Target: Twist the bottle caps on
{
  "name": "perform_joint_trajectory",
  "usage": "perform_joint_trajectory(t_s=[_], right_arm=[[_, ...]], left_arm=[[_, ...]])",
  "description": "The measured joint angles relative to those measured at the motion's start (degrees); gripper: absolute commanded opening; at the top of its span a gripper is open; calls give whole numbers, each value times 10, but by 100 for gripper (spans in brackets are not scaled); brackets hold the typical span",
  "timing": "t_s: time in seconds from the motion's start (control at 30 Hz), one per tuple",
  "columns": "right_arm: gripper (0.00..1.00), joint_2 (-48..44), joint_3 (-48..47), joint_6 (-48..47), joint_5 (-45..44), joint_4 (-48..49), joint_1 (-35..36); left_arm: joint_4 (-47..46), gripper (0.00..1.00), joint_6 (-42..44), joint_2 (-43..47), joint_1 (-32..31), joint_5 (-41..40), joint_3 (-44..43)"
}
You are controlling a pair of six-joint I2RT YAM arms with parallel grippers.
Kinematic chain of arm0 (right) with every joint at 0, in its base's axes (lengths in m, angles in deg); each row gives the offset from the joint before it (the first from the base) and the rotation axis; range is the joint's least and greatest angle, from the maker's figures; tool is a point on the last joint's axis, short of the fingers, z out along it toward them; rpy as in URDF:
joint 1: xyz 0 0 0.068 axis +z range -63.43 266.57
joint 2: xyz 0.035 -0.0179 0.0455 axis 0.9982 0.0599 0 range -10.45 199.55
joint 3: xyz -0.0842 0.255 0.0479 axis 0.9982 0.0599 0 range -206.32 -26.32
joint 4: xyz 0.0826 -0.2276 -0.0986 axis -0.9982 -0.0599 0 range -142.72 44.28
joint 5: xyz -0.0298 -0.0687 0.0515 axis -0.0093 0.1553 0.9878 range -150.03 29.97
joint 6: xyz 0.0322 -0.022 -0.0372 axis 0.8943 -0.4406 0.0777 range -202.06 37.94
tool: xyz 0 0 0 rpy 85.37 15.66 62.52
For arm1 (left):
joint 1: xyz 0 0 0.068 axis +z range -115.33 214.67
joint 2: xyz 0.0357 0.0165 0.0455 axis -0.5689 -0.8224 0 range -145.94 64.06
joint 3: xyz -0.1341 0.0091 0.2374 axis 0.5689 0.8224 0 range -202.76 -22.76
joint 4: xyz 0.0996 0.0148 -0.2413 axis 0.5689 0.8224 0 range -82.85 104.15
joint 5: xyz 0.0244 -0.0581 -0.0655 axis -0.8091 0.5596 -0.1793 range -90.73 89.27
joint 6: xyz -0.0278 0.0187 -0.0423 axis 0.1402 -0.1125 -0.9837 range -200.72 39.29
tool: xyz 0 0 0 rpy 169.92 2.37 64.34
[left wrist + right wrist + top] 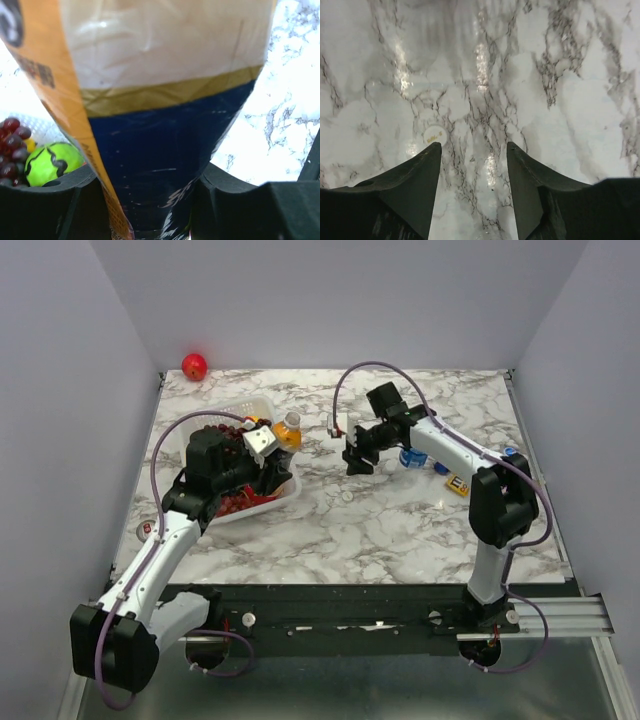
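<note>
A: From above, where does the job stand?

B: The left hand (272, 452) is over the white tray (232, 406), closed around an orange bottle (287, 433). The right hand (356, 456) hovers above the marble surface (400, 530), and a white cap (347, 496) lies just in front of it. I judge this to be the cap pick-up for that bottle. The bottle's mouth is too small to read.

A: And the left wrist view?

B: It shows the grip up close. The bottle, with an orange label and a dark blue band, fills the gap, and both fingers (65, 195) press on it. Grapes (11, 145) and a green ball (50, 162) sit beside it. There is no cap in this view.

A: The right wrist?

B: The fingers (420, 185) are apart with nothing between them. The cap lies just beyond one fingertip, off-centre. Next, I'd say, the hand must shift sideways to straddle it, descend, pinch, and then carry it to the bottle. Only the overhead view shows how far apart the hands are.
</note>
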Motion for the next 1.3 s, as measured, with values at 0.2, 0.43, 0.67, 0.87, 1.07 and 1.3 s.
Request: perform_joint_trajectory(t_s=[0.2,0.43,0.67,0.87,1.07,1.3], right_arm=[[70,32,-9,-111,-52,-70,14],[71,34,-3,-186,-79,-89,48],[66,70,-3,-227,-86,-99,70],[63,84,-3,-242,-94,-109,78],[61,98,-4,-242,-98,-110,84],[54,108,-4,-241,-102,-110,91]], left_arm=[[-19,0,-40,17,27,0,30],[-25,0,-58,24,34,0,38],[-34,0,-67,24,37,-1,39],[-37,0,-71,24,43,-2,39],[-38,0,-75,24,47,-3,40],[-46,0,-82,23,48,-3,41]])
